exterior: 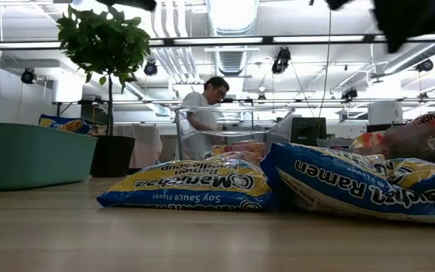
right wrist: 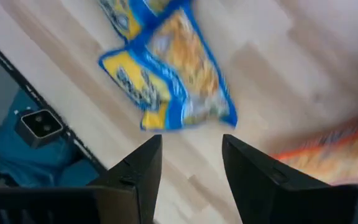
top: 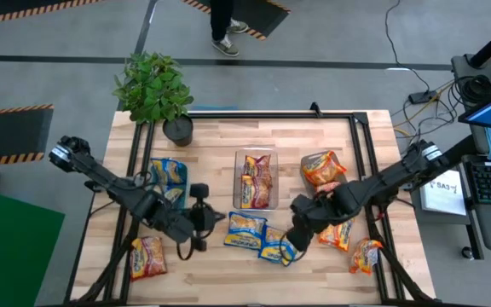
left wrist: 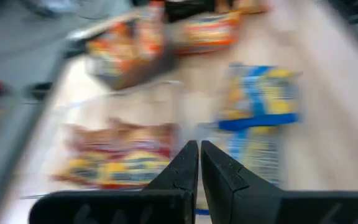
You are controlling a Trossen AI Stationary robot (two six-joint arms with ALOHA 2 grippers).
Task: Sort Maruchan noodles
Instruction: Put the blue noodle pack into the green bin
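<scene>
Sorting partly done, by look of it.

- Teal bin (top: 167, 175), left side of table (top: 254, 128): blue packets (top: 170, 173) inside.
- Clear bin (top: 256, 179), centre: maroon-edged packets (top: 257, 175) in it.
- Loose on table: two blue packets (top: 258, 234) at front centre, orange packets (top: 322, 168) at right, one maroon packet (top: 147, 256) front left.
- Right gripper (top: 297, 243) over blue pair, jaws part open, holding nothing.
- Left gripper (top: 201, 223) just left of same pair, jaws closed, empty.

Most packets, I judge, sorted.

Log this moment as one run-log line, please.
left gripper: shut, empty, mid-table | right gripper: open, above blue-edged packet | clear bin: holds packets
</scene>
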